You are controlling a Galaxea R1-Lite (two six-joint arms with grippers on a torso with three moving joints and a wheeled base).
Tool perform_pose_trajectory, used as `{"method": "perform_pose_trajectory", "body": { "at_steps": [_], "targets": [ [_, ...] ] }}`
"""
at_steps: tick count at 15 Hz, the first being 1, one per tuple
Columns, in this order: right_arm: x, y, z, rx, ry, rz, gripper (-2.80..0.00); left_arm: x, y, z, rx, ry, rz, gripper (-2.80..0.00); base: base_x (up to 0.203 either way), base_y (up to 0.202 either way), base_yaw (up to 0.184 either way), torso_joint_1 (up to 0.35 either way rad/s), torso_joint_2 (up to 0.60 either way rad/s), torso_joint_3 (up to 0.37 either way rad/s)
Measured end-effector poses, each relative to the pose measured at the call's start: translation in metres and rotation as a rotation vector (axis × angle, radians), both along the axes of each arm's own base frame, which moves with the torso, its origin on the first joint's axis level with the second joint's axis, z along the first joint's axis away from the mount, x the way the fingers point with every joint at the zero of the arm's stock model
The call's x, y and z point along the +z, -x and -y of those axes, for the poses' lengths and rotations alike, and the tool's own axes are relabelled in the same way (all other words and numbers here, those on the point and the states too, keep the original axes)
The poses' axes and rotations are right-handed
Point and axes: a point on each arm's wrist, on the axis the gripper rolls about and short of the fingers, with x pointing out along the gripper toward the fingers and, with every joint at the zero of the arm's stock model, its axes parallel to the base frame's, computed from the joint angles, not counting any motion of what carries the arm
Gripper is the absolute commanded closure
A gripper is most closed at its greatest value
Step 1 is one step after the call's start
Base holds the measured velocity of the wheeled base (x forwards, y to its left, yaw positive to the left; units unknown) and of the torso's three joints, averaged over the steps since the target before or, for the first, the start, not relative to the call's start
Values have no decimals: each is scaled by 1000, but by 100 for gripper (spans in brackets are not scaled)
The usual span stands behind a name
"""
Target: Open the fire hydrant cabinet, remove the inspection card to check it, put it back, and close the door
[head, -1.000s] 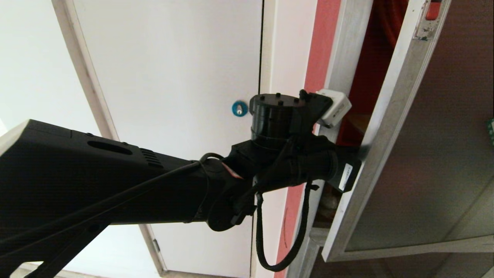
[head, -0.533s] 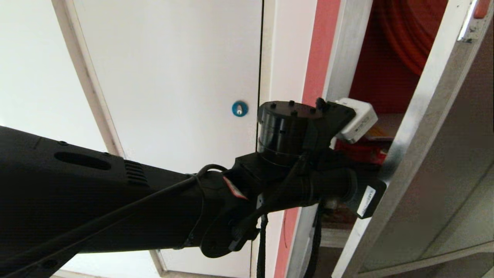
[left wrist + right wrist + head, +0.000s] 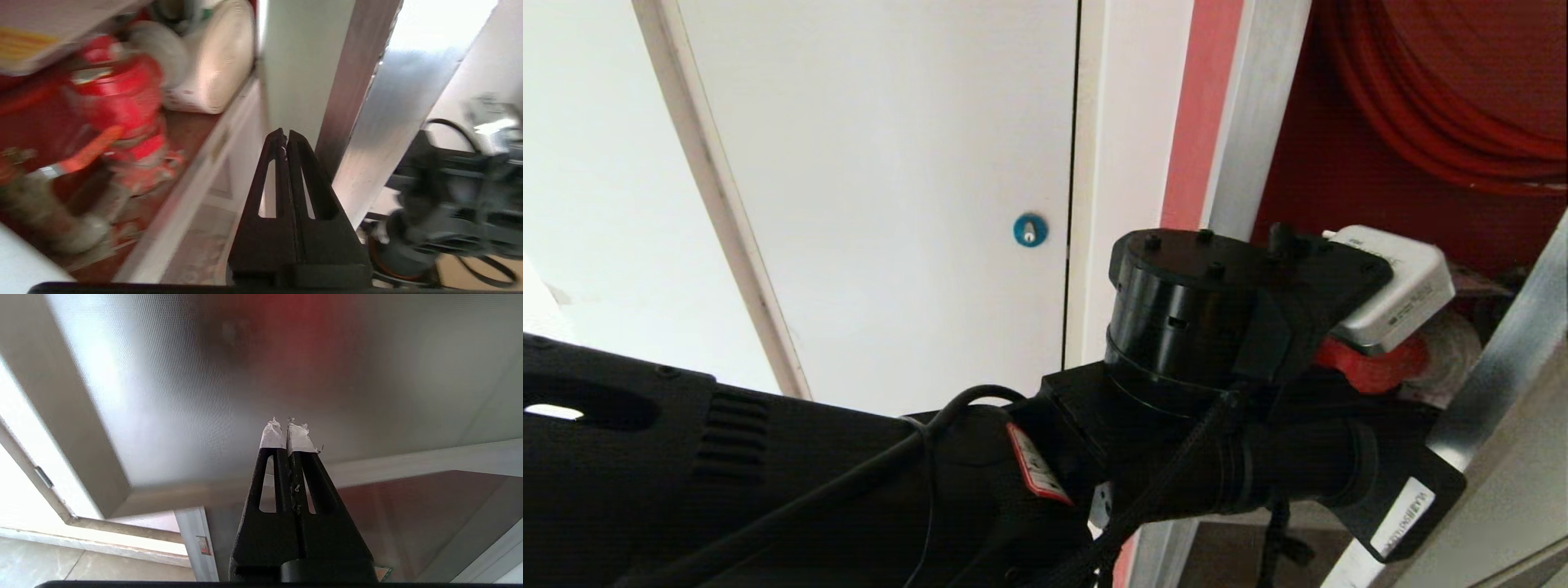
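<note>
Door [image 3: 1515, 392]: silver aluminium frame edge, swung part open, lying against the outer side of my left gripper [image 3: 285, 141]. I judge I have my closed fingers wedged behind that edge to lever the pane outward, not to grasp it; the jaws are pressed together with nothing between them.

Fire hydrant cabinet [image 3: 1262, 122]: grey metal upright just inboard of my left wrist, red interior exposed beyond it. Red hose coil [image 3: 1429, 106] above my hand; red valve [image 3: 118, 94] and white rolled hose [image 3: 220, 65] ahead of my fingertips, inside the opening.

Inspection card [image 3: 45, 36]: pale sheet with a yellow band, apparently resting on top of the valve, inside the cabinet, well ahead of my fingers and untouched. Blurred; print not legible.

Right gripper [image 3: 288, 433]: fingers closed, empty, white-taped tips pointing at the door's tinted glass from close by, idle.

White door [image 3: 890, 163] with blue lock [image 3: 1030, 229]: beside my left forearm, no part in the job.
</note>
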Motion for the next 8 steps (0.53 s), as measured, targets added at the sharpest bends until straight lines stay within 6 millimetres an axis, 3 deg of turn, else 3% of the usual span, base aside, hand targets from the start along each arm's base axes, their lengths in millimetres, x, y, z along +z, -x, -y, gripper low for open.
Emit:
{"method": "perform_pose_trajectory", "body": {
  "at_steps": [8],
  "targets": [
    [0,0,0,0,0,0,0,8,37,5,-87,14,7,0,0,0,0,0,0,0]
  ]
}}
